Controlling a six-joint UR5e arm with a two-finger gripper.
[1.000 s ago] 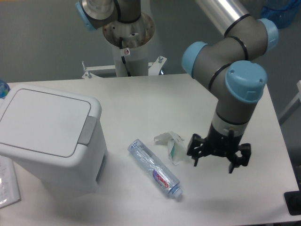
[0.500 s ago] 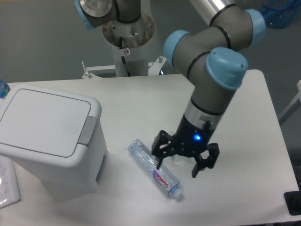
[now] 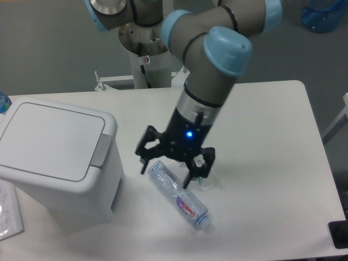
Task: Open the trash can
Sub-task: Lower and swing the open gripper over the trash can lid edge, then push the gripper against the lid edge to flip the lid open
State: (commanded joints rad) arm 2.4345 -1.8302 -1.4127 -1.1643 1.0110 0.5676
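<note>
A clear plastic bottle (image 3: 179,194) lies on its side near the front of the white table (image 3: 272,141). High above it hangs the black gripper (image 3: 166,171), with its two fingers spread wide and nothing held between them. A small blue light glows on the gripper's body. A bit of crumpled wrapper (image 3: 204,182) peeks out beside the gripper. To the left sits the trash can (image 3: 54,157), a big white box with its flat lid shut and a grey button (image 3: 101,150) on the rim. Some paper (image 3: 10,209) lies at the far left edge. The grey and blue arm (image 3: 209,65) reaches back to its round base (image 3: 147,41) behind the table.
</note>
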